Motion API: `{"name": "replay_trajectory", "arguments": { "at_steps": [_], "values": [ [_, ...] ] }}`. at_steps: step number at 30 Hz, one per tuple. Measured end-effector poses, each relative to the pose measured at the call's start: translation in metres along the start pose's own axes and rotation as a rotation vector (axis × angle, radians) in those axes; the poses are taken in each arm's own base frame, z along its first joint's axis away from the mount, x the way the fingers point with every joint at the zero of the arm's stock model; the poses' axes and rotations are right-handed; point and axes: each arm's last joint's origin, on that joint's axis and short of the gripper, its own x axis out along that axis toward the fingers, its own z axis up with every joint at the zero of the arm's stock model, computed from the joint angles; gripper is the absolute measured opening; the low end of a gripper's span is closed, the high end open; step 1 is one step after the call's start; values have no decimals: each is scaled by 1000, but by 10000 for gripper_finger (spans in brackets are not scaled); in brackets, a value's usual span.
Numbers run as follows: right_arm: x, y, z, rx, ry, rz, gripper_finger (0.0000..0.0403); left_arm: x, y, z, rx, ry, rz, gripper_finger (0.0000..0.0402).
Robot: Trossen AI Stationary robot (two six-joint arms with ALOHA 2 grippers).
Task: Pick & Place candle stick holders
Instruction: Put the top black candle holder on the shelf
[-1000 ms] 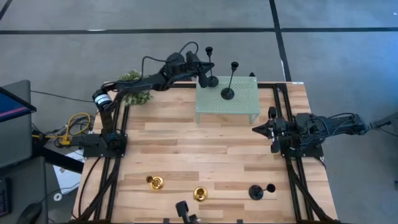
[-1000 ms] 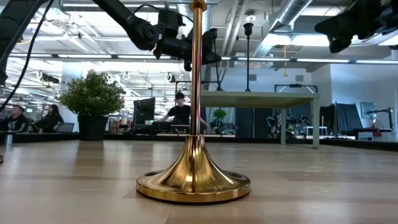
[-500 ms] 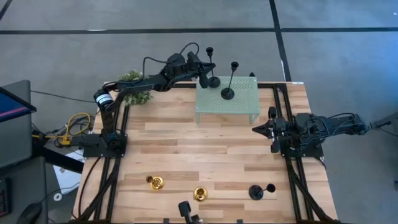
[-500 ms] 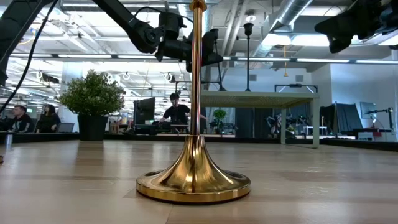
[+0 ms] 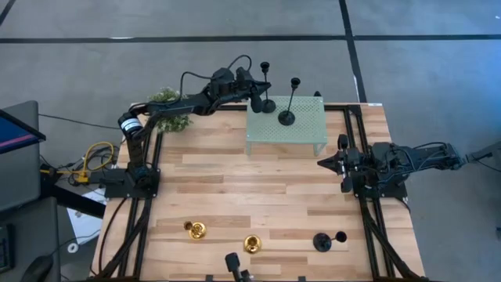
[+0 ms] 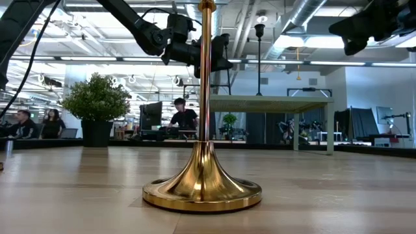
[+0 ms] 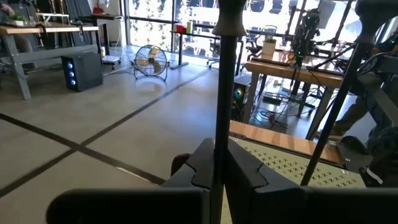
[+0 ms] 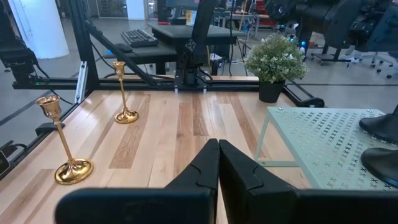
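Note:
My left gripper [image 5: 257, 93] is shut on a tall black candle stick holder [image 5: 266, 84] at the far left corner of the pale green mesh stand [image 5: 301, 135]. A second black holder [image 5: 288, 116] stands by its base on the stand. A third black holder [image 5: 322, 241] stands on the table near the near right corner. Two gold holders [image 5: 195, 229] [image 5: 251, 244] stand near the near edge. My right gripper [image 5: 322, 163] is shut and empty, to the right of the stand. My left gripper pinches the black holder's thin stem [image 7: 218, 134] between its two fingers, well below the cup [image 7: 229, 18]. The fingers come level from the table's left and lie across the stem. The holder is upright. Its round base [image 8: 380, 122] is at the stand's top; I cannot tell whether it rests there.
A small green bushy plant [image 5: 168, 106] stands at the table's far left corner, beside my left arm. One gold holder [image 6: 203, 185] fills the middle of the low view. People sit at desks in the room beyond the table.
My left gripper has held the black holder almost still over the stand's far left corner. The holder has stayed upright in the shut fingers.

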Motion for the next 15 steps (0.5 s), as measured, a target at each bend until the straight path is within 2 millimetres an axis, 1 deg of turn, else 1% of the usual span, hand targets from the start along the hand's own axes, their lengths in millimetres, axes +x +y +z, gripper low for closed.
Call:
{"name": "replay_trajectory", "arguments": {
  "at_steps": [7,13,15],
  "values": [
    [0,0,0,1,0,0,0,2,0,-4,-6,7,-2,17],
    [0,0,0,1,1,0,0,5,1,-13,-17,39,4,54],
    [0,0,0,2,0,1,0,5,2,-13,-16,35,5,67]
  ]
}}
